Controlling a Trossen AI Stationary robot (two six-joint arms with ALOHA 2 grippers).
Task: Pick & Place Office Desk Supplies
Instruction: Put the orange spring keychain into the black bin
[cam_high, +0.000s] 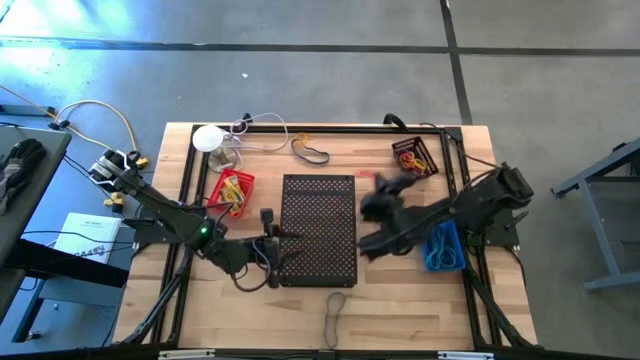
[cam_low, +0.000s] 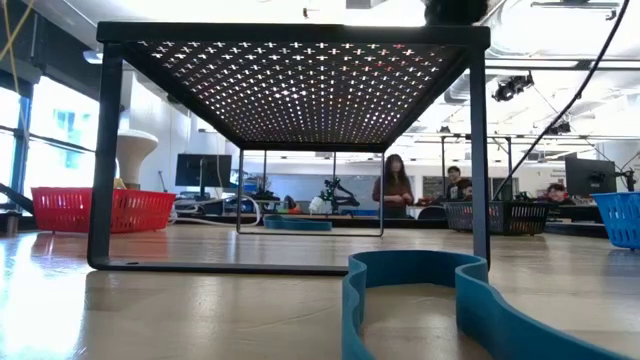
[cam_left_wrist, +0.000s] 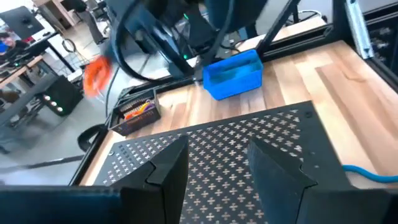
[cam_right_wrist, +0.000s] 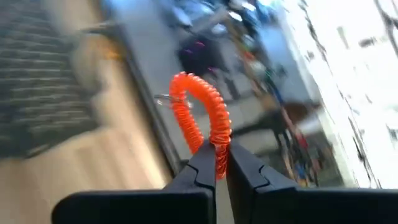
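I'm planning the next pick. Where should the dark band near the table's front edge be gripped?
Come straight down and pinch across the dark band at its middle, where its two sides lie close. It stands on its edge on the table as a narrow loop.

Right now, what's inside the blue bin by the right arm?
In the high view the blue bin shows only blue inside, maybe a cord or band. The right arm covers part of it, and the left wrist view also shows blue inside.
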